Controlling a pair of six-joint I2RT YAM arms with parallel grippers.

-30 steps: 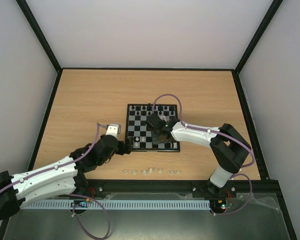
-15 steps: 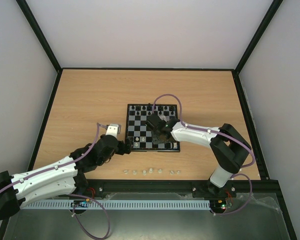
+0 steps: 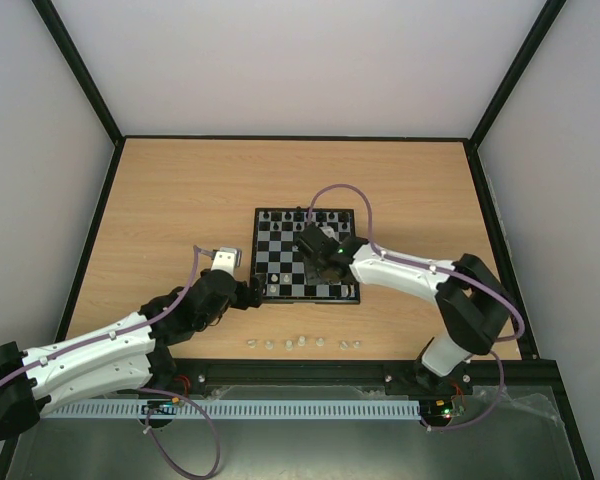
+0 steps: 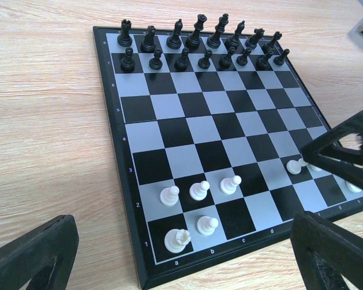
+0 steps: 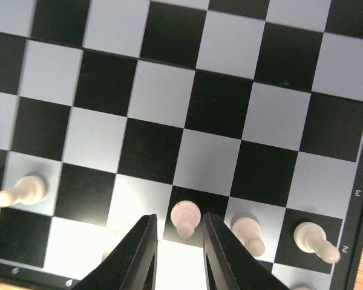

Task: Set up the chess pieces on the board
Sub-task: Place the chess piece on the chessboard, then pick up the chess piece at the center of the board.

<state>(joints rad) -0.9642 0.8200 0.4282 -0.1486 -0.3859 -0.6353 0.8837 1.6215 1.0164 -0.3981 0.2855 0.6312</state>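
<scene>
The board (image 3: 280, 240) lies mid-table, with black pieces (image 3: 305, 215) filling its far rows. Above its near right part hangs my right gripper (image 3: 326, 270). In the right wrist view that gripper (image 5: 179, 217) is open, and a whitish pawn (image 5: 185, 219) stands on a black square between the fingers, a gap on either side. Two more pawns (image 5: 248, 234) stand to its right. My left gripper (image 3: 252, 293) is wide open and empty at the board's near left corner. A rook (image 4: 176, 240) and several pawns (image 4: 199, 190) stand before the left gripper (image 4: 181, 248).
Several whitish pieces (image 3: 298, 343) lie in a row on the wood between the board and the arm bases. A black frame edges the table (image 3: 180, 190), with walls close on three sides. The left arm's white camera block (image 3: 226, 258) sits left of the board.
My right jaws have parted and let go of the pawn, which now stands free on its square. The right arm's elbow has swung outward to the right. The left arm has not moved.
</scene>
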